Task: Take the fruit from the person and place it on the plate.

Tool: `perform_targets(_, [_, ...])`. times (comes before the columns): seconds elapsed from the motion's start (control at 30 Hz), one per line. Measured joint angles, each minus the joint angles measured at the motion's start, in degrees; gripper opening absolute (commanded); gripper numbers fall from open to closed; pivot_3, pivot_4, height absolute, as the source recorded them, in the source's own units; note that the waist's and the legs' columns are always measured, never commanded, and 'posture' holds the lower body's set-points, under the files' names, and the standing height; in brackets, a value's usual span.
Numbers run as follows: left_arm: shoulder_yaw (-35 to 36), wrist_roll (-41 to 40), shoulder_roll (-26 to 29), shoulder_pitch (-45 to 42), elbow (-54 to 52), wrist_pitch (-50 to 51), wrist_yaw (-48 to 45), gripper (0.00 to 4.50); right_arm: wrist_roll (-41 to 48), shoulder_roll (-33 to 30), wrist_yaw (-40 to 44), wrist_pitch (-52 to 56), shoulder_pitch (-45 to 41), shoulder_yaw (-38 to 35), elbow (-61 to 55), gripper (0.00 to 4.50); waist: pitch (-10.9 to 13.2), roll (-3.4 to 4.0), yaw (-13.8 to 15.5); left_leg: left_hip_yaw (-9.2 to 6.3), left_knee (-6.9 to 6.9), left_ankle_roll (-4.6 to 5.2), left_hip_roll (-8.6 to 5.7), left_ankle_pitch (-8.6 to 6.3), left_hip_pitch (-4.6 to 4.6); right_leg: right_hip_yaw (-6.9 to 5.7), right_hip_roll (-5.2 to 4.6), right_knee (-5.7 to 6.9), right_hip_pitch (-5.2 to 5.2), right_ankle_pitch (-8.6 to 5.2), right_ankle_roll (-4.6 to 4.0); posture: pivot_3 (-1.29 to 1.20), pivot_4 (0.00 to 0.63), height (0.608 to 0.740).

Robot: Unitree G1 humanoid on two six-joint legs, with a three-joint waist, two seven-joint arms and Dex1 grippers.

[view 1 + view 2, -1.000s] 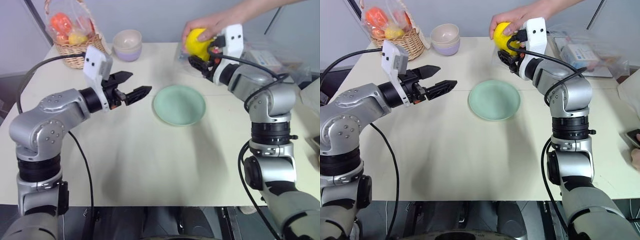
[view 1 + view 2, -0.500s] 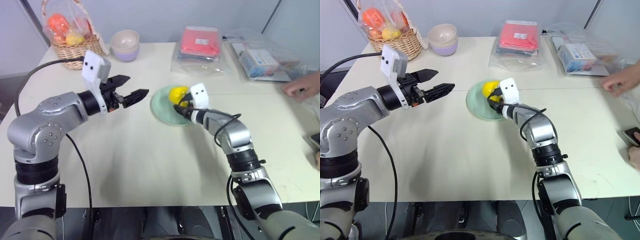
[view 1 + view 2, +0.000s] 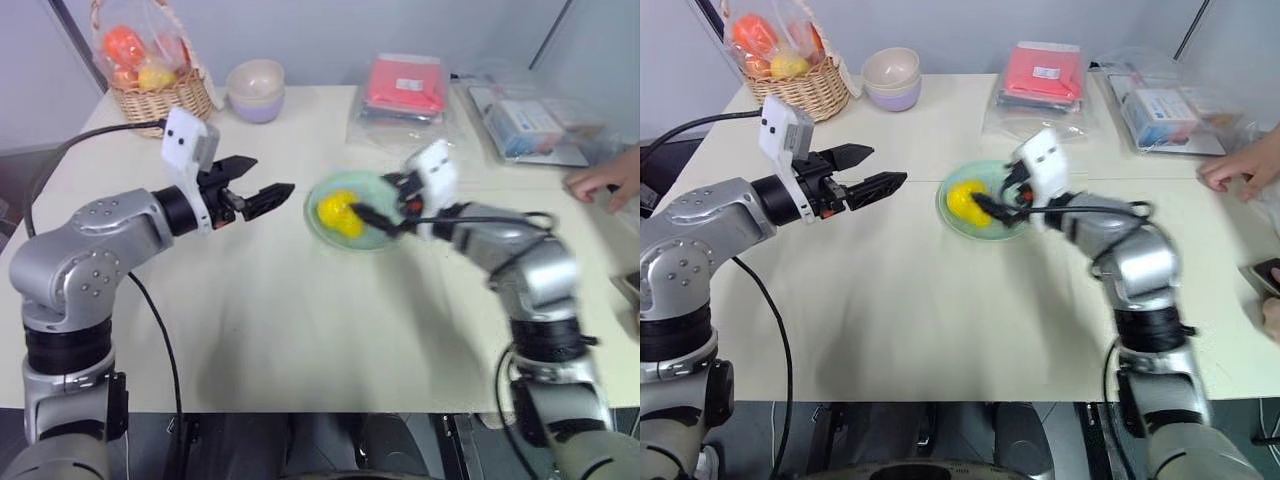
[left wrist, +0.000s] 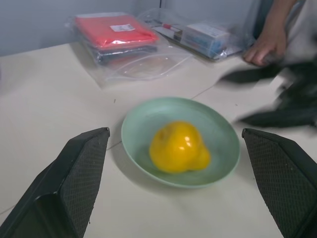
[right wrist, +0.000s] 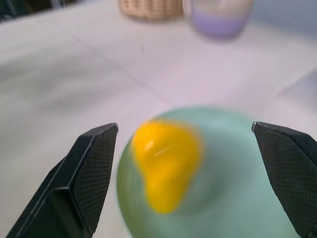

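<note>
Spread wide and empty, the right gripper (image 3: 990, 207) sits at the mint-green plate (image 3: 1015, 225) where the yellow fruit (image 3: 966, 200) lies, while the left gripper (image 3: 878, 172), also parted, hovers beside the plate above the table (image 3: 920, 320).

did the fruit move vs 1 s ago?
Yes. The fruit went from the person's hand at the table's far edge down onto the plate, nearer the robot; the right pincer has released it.

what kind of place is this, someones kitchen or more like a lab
Probably a lab or test room staged as a dining setup: a plain cream table against bare grey walls, bagged packages lying on it, and props such as a wrapped fruit basket and stacked bowls.
</note>
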Motion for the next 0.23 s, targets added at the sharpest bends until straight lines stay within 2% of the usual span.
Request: perform_targets(0.23, [0.01,-0.25,0.15,0.43,-0.07,0.02,-0.42,4.50,8.73,-11.31,5.99,3.33,5.20,-13.00,-4.84,4.43,0.00,0.00,0.31,0.05,0.02,0.21,0.01,-0.12,0.01,0.01,-0.02,-0.01,0.03,0.00,0.00,0.00,0.150,0.740])
